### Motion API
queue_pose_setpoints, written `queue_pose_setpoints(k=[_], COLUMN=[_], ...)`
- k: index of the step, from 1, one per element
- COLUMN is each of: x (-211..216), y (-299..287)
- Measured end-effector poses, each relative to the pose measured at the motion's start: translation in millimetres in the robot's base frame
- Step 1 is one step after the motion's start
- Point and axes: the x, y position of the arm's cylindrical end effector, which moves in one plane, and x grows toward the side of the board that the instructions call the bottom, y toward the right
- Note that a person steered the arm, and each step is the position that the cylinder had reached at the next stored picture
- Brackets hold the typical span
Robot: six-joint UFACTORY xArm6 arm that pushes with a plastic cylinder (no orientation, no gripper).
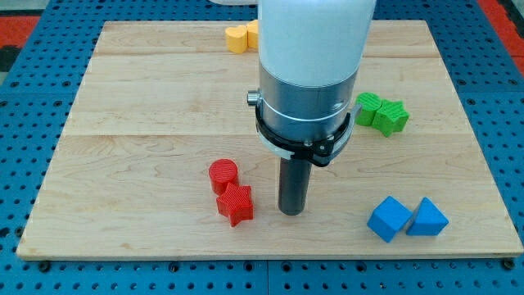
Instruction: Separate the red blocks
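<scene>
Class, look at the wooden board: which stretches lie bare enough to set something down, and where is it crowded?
Bare: the view's left half, above and left of the red cylinder and red star; also the strip between my tip and the blue blocks. Crowded: the reds touch, my tip just right of them; green blocks and yellow blocks hug the arm.

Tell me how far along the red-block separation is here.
Nothing looks done: the red cylinder and the red star sit touching, or nearly. In hand: my tip rests just to the view's right of the star, apart from it. Left: pushing the two apart.
</scene>
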Motion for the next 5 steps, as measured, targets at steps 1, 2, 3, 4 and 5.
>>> queue_pose_setpoints(k=[1,2,3,4,5], x=[-1.4,-1.4,-1.4,9.8,13.1], y=[-2.3,-5.6,-28.4,-78.4,-127.7])
